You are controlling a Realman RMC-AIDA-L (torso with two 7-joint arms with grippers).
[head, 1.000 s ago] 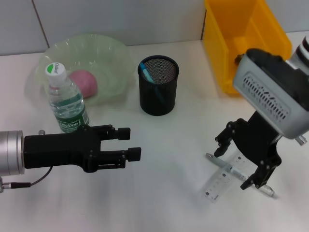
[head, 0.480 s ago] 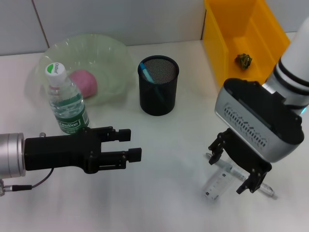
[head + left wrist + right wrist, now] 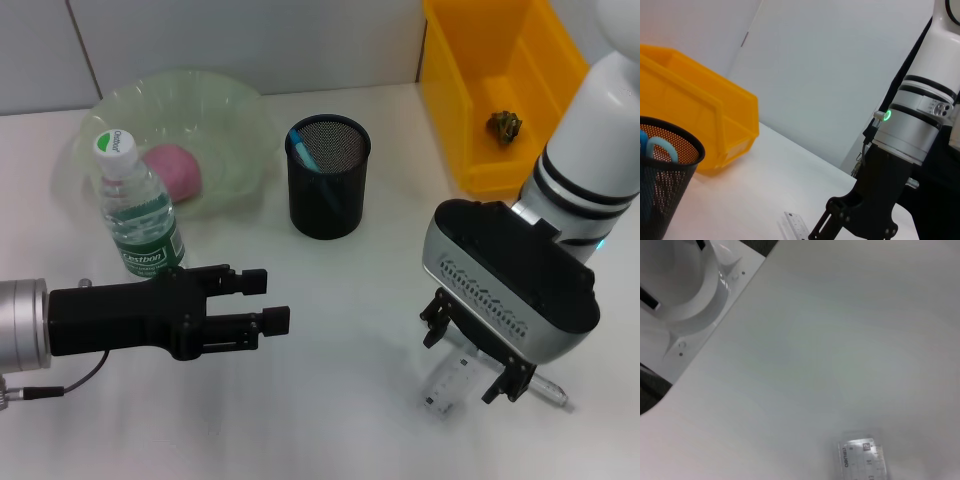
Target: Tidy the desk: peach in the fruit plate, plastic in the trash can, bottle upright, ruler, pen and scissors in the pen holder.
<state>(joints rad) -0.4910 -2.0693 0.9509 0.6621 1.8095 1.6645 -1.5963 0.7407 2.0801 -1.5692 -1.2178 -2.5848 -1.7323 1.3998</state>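
While left gripper idles | right gripper open over ruler

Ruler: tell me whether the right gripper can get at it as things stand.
Probably yes. The right gripper hangs open directly over the ruler, which lies flat on the table with a pen across it. Only the pen sits between fingers and ruler.

One bottle, one ruler, perhaps one pen

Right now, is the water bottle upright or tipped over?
Upright. In the head view the bottle stands on its base on the table beside the fruit plate, its white cap uppermost and label reading level.
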